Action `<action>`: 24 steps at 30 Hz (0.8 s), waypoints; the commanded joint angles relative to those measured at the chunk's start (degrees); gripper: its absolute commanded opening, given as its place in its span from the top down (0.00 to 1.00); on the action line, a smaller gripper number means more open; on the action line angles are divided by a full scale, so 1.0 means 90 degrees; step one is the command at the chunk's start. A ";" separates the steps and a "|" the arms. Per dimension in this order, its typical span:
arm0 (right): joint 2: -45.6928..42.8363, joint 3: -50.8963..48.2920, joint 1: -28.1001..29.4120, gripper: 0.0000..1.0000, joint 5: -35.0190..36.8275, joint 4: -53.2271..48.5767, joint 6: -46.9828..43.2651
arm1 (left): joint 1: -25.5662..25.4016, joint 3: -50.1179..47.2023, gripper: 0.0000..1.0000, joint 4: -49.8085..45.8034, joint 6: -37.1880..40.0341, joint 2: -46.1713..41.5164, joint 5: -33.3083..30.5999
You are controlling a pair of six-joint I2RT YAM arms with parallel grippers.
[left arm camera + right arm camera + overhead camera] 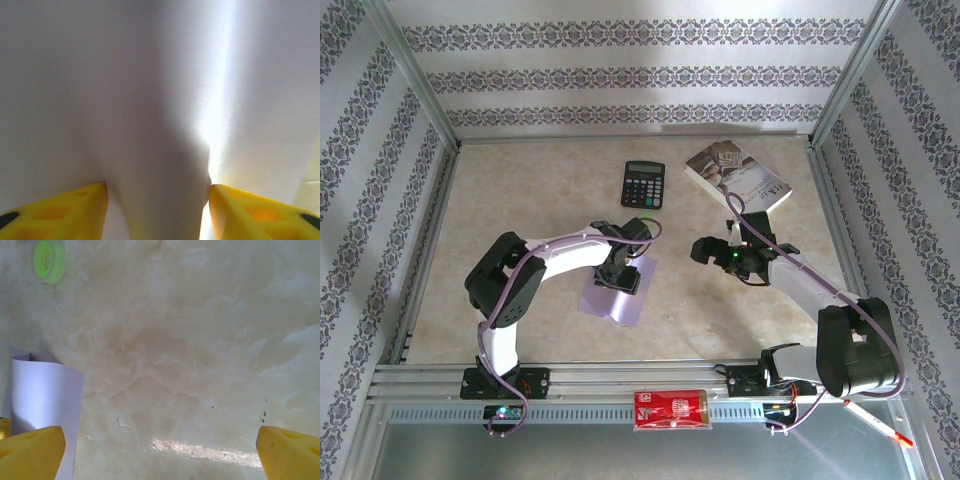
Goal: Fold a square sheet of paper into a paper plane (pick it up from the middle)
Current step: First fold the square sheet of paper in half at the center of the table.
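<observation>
The square sheet of paper (pixel 616 298), pale lilac, lies on the table's middle under my left gripper (pixel 620 272). Seen from the left wrist, the paper (pixel 150 100) spreads across the whole frame. A raised ridge of it bulges up between the two yellow fingers (pixel 80 207), touching both, and my left gripper (pixel 158 210) is closing on that ridge. My right gripper (pixel 700 250) hovers to the right of the sheet, apart from it. From the right wrist, this gripper (pixel 160 450) is open over bare table, with the paper's curled edge (pixel 45 395) at the left.
A black calculator (pixel 643 184) and a white-covered book (pixel 738 175) lie at the back. A small green disc (pixel 48 261) sits on the marble-pattern table beyond the sheet. A red packet (pixel 670 410) rests on the front rail. Patterned walls enclose three sides.
</observation>
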 commanded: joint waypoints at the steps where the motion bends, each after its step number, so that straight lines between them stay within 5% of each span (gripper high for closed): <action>1: 0.0045 0.0096 0.0038 0.02 -0.0107 0.0010 -0.0021 | -0.0051 -0.0342 0.54 0.0935 -0.0319 -0.0443 0.0670; 8: -0.0242 0.0416 0.0018 0.02 -0.0020 -0.0481 -0.0246 | -0.0035 -0.1297 0.67 0.3291 -0.1142 -0.1934 0.1921; 15: -0.0962 0.0810 0.0006 0.02 -0.0339 -0.0935 -0.0244 | 0.0384 -0.2636 0.73 0.6003 -0.3116 -0.2825 0.2780; 24: -0.1051 0.0644 0.0202 0.03 -0.0736 -0.0809 -0.0161 | 0.0398 -0.2977 0.77 0.6192 -0.3317 -0.2247 0.2626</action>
